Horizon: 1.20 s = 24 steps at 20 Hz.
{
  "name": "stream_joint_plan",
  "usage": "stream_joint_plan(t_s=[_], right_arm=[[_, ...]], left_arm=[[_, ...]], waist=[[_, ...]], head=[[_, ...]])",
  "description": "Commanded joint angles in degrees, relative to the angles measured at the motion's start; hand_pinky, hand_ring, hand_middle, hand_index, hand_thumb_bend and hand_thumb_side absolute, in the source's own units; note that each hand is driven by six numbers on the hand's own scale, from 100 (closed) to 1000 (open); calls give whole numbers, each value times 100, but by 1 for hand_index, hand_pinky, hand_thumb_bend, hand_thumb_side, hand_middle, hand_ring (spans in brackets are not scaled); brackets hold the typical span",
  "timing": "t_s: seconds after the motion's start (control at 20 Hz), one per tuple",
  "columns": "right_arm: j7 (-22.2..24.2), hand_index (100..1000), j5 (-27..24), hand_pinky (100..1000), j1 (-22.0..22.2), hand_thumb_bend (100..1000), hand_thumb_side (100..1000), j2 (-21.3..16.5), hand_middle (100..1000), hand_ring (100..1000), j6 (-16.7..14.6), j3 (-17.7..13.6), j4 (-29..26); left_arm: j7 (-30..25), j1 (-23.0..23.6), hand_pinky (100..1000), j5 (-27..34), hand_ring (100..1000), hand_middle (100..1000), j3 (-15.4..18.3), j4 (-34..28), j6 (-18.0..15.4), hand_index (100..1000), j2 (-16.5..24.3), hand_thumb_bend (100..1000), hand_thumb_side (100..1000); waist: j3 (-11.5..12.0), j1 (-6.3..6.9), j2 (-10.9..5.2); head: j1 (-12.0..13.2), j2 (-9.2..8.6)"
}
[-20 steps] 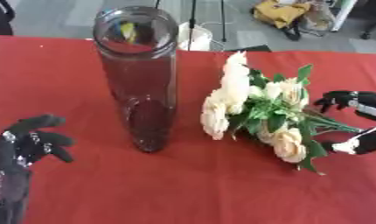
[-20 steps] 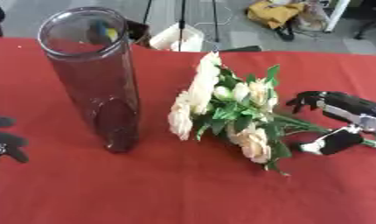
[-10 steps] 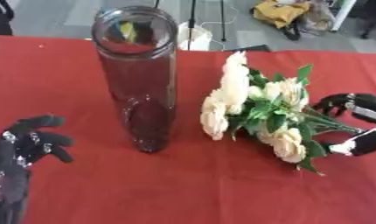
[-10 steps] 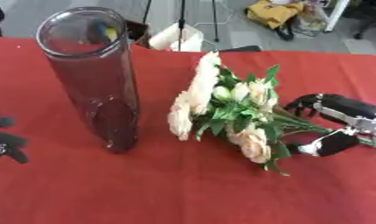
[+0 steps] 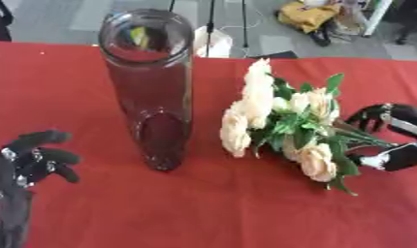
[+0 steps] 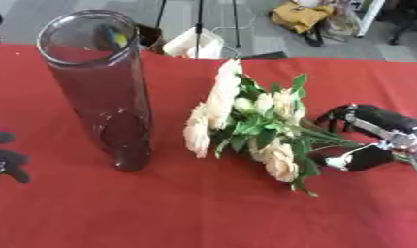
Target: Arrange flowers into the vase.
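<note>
I see a tall clear vase [image 5: 151,87] standing upright on the red desk [image 5: 203,208], its mouth open with nothing above it. Just right of it lies the bouquet [image 6: 246,128], with a narrow strip of bare cloth between. My right hand [image 6: 377,138] is at the stems. My left hand [image 5: 29,157] rests left of the vase. The near desk is bare cloth.
</note>
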Motion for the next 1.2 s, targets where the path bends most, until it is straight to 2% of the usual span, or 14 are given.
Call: stream_joint_plan(t_s=[0.05,0.45,0.8,1.2], right_arm=[[-57,811,-6,567,-56,374,492,-132,496,880,-3,-10,-47],[-272,707,37,492,-85,332,494,-124,414,825,-45,17,-73],[-562,650,-18,442,-127,248,502,-120,341,782,-110,54,-89],[-672,652,-62,438,-176,241,492,-120,329,781,-183,129,-116]], left_arm=[[-33,-26,456,-13,603,703,-76,-106,-10,805,15,136,1000],[-74,-27,458,-22,604,705,-79,-106,-8,806,11,137,1000],[-98,-29,458,-18,605,706,-76,-106,-5,807,11,137,1000],[-116,-33,458,-18,606,706,-76,-106,3,807,11,138,1000]], waist=[[-10,7,-105],[-10,0,-92],[-10,-9,-89],[8,-30,-87]], head=[[-5,-60],[-1,-59],[-2,-51],[8,-57]])
